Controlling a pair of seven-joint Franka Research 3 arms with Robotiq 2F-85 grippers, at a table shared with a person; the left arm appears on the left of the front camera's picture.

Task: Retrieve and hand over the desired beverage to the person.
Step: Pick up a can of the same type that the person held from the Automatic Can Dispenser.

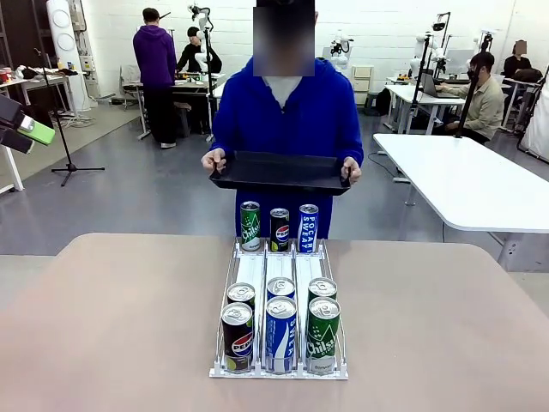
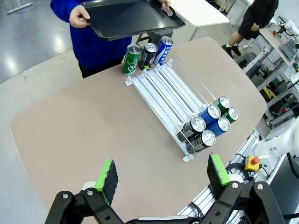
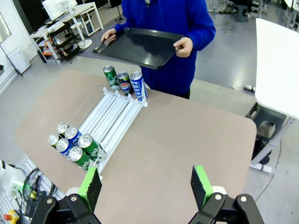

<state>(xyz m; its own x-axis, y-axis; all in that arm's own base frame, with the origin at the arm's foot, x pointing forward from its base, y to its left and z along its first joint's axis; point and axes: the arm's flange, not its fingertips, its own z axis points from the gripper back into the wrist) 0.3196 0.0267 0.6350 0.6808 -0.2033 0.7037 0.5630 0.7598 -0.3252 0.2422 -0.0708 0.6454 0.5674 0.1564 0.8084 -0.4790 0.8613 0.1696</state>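
Evidently the person [image 1: 286, 112] waits at the far edge of the table [image 1: 111, 326], holding a black tray [image 1: 279, 172] level over it, most likely so that a drink can be set down there. A white three-lane rack [image 1: 280, 262] runs from near to far at the table's middle. Six cans [image 1: 280, 330] crowd its near end, within the robot's easy reach, while three more cans [image 1: 280, 227] stand upright at its far end, just below the tray. Which drink is wanted I cannot tell. The left gripper [image 2: 162, 175] hangs high over the near left with jaws spread wide and empty. The right gripper [image 3: 145, 184] does likewise over the near right. Both are well apart from the cans, so retrieval looks not yet begun.
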